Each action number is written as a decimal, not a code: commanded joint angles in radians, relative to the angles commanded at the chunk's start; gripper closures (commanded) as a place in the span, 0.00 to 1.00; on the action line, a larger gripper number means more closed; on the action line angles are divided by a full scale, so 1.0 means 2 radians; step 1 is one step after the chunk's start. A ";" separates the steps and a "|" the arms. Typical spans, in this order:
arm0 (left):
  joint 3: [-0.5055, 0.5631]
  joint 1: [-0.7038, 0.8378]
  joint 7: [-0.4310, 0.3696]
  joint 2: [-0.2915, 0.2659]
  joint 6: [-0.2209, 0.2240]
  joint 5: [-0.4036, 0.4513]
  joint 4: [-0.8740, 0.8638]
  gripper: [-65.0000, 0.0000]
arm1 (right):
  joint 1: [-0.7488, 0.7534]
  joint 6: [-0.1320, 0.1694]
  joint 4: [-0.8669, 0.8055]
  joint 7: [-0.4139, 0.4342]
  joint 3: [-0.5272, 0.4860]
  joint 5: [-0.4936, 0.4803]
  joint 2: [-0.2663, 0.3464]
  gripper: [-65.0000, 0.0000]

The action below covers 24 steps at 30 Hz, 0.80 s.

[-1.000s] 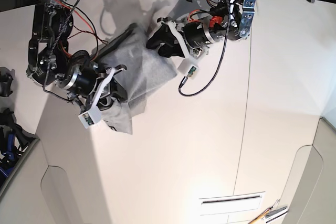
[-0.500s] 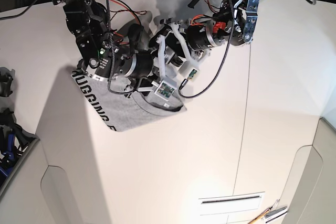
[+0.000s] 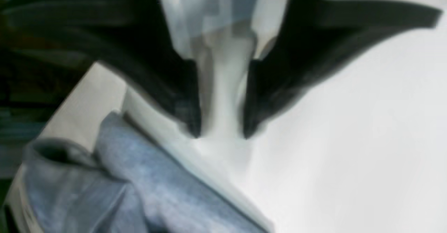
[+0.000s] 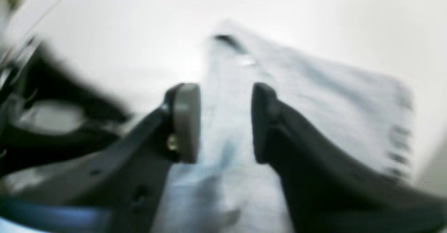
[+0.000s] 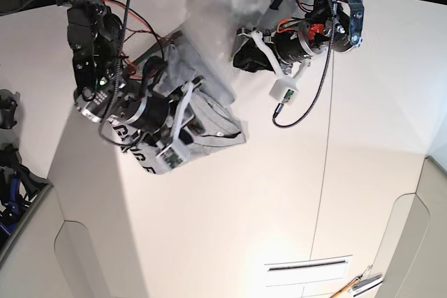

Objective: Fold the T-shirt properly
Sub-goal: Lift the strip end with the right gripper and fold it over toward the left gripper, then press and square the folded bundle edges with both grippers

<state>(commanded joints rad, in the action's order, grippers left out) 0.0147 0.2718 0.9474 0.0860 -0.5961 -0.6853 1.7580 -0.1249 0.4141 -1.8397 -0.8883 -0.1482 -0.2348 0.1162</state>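
We see the T-shirt (image 5: 202, 102) lying bunched on the white table (image 5: 265, 193) toward its far left part in the base view, grey fabric folded over itself with a strip of black lettering (image 5: 136, 151) showing along its lower left edge. The right gripper (image 4: 225, 121) sits over the shirt; in its wrist view we find the two fingers (image 4: 187, 121) set apart with a clear gap, and the grey cloth (image 4: 314, 96) lies in and beyond that gap, the dark marks of the print visible near its far right edge. We cannot tell whether the fingers touch the fabric. The left gripper (image 3: 221, 131) is just beside the shirt's upper right edge in the base view (image 5: 248, 57). In its wrist view the jaws stand apart with bare table between the tips, and the shirt (image 3: 139, 184) lies to the lower left, clear of them. Both wrist views are blurred.
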 joint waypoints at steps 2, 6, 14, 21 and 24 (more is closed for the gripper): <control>0.017 0.000 -0.001 0.000 0.000 -0.007 0.001 1.00 | -0.006 0.000 0.002 0.019 0.036 0.017 0.000 1.00; 0.082 -0.002 -0.018 0.000 0.000 -0.002 0.001 1.00 | -0.036 0.000 0.029 0.028 0.090 0.016 0.003 1.00; 0.181 -0.049 -0.038 -0.029 0.046 0.046 0.001 1.00 | -0.131 0.006 0.218 0.101 0.103 -0.009 0.002 1.00; 0.193 -0.051 -0.073 -0.039 0.046 0.079 0.001 1.00 | -0.172 0.043 0.375 0.151 0.090 -0.010 -0.004 1.00; 0.193 -0.051 -0.072 -0.039 0.046 0.080 -0.001 1.00 | -0.171 0.060 0.417 0.154 0.086 -0.010 -0.004 1.00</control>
<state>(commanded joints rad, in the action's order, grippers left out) 0.4000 0.1703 0.8043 0.0086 -0.5045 -0.5251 1.7554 -0.4671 0.5346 -1.0050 -0.5793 0.0231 -0.2550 0.1074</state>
